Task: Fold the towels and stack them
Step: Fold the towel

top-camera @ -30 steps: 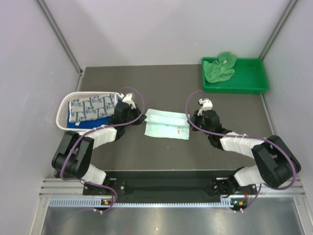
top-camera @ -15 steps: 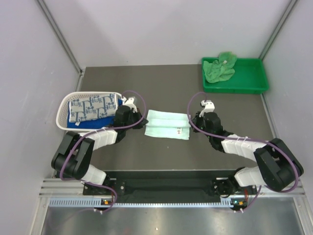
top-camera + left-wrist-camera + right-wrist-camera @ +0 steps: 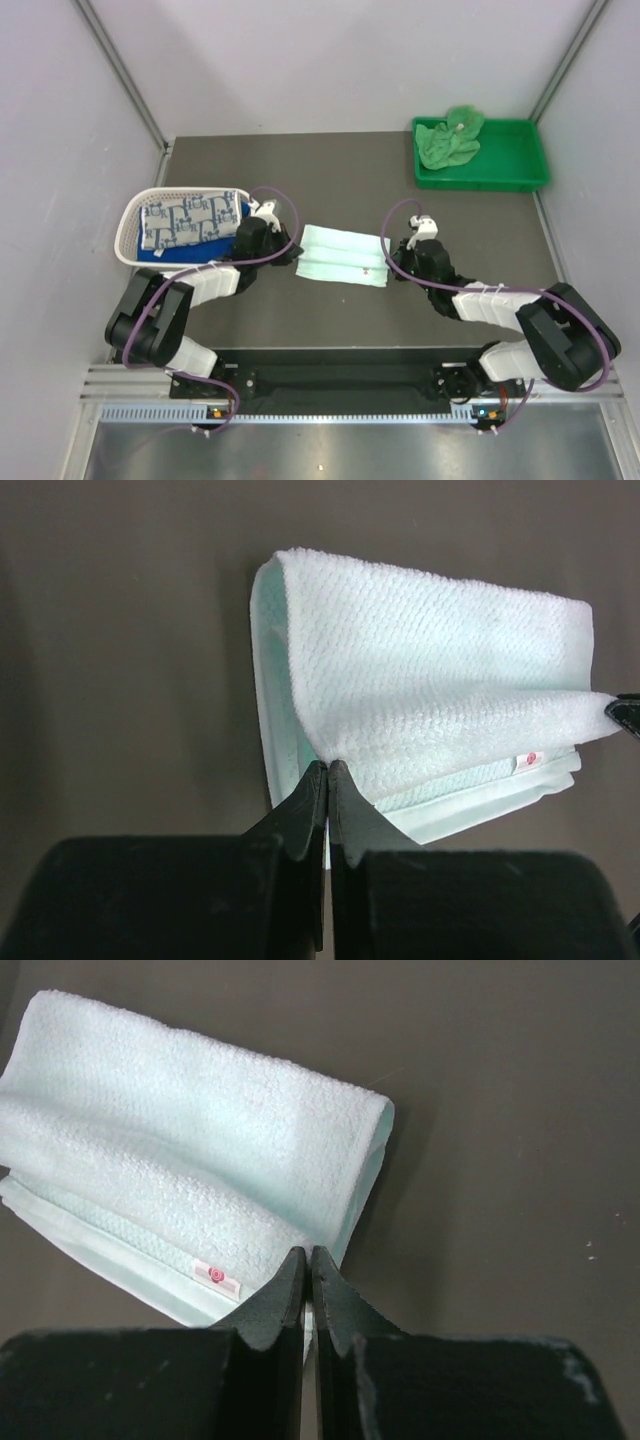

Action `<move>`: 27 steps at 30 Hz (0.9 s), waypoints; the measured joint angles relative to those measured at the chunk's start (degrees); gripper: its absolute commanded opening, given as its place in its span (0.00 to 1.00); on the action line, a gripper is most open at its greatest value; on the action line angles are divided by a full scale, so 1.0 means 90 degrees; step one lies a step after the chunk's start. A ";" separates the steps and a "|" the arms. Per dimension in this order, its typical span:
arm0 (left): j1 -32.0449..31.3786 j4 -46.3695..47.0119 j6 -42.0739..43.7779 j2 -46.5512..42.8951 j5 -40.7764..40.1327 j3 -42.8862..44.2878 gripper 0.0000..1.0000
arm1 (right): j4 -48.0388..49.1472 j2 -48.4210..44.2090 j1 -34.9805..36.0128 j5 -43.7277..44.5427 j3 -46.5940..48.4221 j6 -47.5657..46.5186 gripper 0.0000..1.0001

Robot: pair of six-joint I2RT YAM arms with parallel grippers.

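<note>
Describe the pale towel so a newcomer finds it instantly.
On the dark table, between the white basket at left and the green tray far right, lies the pale mint towel. It is folded, the only cloth outside a container.

I found no words or numbers I could read anywhere in my views. The only marking was a small white label [image 3: 215, 1275] sewn at the edge of the pale mint towel [image 3: 430, 680], carrying a round pink-red emblem too small for me to make out. The blue-grey figures on the patterned towel [image 3: 190, 222] in the basket [image 3: 128, 240] did not resolve into letters.
</note>
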 measured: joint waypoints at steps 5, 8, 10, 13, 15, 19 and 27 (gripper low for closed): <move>0.0000 -0.0017 -0.0024 0.0000 0.0022 -0.0121 0.12 | 0.0056 0.0000 0.0032 -0.0002 -0.0010 0.0053 0.10; 0.0000 -0.0017 -0.0066 0.0000 0.0078 -0.0148 0.22 | 0.0056 0.0000 0.0053 -0.0005 -0.0024 0.0073 0.22; 0.0000 -0.0024 -0.0109 -0.0024 0.0102 -0.0182 0.25 | 0.0024 -0.0044 0.0066 -0.0002 -0.0068 0.0095 0.31; 0.0000 -0.0146 -0.0153 -0.0238 0.0112 -0.0257 0.26 | -0.0126 -0.0318 0.0090 -0.0002 -0.0199 0.0104 0.33; 0.0000 -0.0318 -0.0163 -0.0493 0.0112 -0.0270 0.25 | -0.0335 -0.0614 0.0092 0.0005 -0.0233 0.0141 0.33; 0.0000 -0.0646 -0.0182 -0.1190 0.0063 -0.0270 0.26 | -0.0685 -0.1156 0.0112 0.0073 -0.0202 0.0175 0.33; -0.0202 -0.1001 -0.0279 -0.0976 -0.0180 0.0444 0.23 | -0.1290 -0.0624 0.0248 0.0372 0.0600 0.0231 0.32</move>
